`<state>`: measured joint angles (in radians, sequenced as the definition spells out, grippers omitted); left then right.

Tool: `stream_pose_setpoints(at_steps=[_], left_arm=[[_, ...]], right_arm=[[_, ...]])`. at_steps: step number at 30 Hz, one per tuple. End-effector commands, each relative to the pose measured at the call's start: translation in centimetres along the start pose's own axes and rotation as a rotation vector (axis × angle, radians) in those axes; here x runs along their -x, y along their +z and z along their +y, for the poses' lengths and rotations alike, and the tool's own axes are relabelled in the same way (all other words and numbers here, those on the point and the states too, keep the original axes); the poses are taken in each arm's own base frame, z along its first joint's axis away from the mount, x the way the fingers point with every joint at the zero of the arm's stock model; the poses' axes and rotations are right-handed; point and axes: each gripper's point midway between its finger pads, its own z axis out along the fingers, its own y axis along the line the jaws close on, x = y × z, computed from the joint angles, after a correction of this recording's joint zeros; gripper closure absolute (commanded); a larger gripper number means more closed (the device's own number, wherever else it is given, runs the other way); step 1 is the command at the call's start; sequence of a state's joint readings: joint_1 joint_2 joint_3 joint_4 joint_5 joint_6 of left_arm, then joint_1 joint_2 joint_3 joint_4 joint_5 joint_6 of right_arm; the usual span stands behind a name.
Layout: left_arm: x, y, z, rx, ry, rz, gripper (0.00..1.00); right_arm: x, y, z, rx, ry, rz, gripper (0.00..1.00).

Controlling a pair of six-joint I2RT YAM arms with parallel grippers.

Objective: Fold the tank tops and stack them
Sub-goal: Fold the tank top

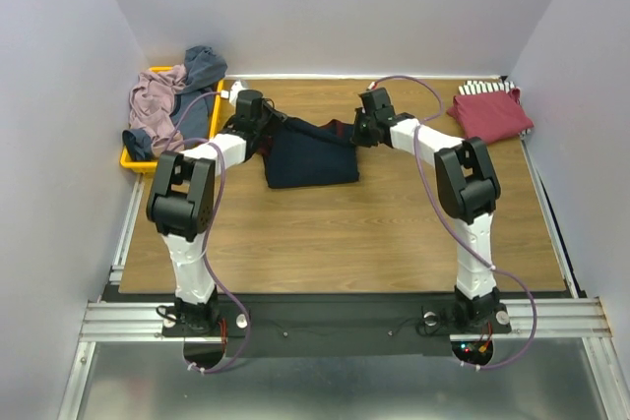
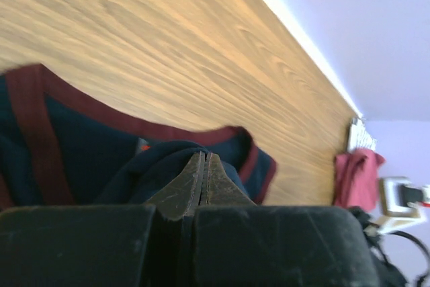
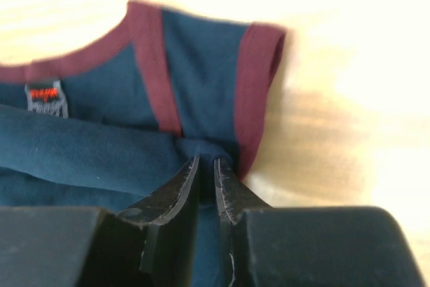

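Pinching navy jersey, left jaws closed

Wood-grain counter fills centre, grain running 9 to 3. Plain pale lavender walls close three sides: back wall at 12, left wall at 9, right wall at 3. White strip along counter's far edge. Aluminium rails at 6, dull metal sheet beyond. Light soft, even.
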<state>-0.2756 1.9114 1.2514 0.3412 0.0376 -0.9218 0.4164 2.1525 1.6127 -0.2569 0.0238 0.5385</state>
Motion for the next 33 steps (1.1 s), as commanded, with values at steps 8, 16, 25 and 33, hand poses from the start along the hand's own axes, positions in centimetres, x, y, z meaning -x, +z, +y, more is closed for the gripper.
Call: stream_pose_setpoints(at_steps=[8, 16, 25, 33], left_arm=[[3.8, 1.6, -4.4, -0.189, 0.008, -0.057, 1.00], [5.4, 0.5, -3.1, -0.172, -0.011, -0.127, 1.00], [7.1, -1.2, 0.9, -0.035, -0.085, -0.251, 1.00], [7.7, -1.8, 3.1, 0.025, -0.113, -0.293, 1.00]], right_arm=[[8.2, 0.3, 3.2, 0.095, -0.018, -0.183, 0.86], [10.9, 2.2, 5.8, 0.183, -0.051, -0.243, 0.94], [12.2, 4.4, 8.5, 0.292, -0.107, -0.328, 0.94], [11.6, 5.7, 9.2, 0.357, -0.132, -0.362, 0.92]])
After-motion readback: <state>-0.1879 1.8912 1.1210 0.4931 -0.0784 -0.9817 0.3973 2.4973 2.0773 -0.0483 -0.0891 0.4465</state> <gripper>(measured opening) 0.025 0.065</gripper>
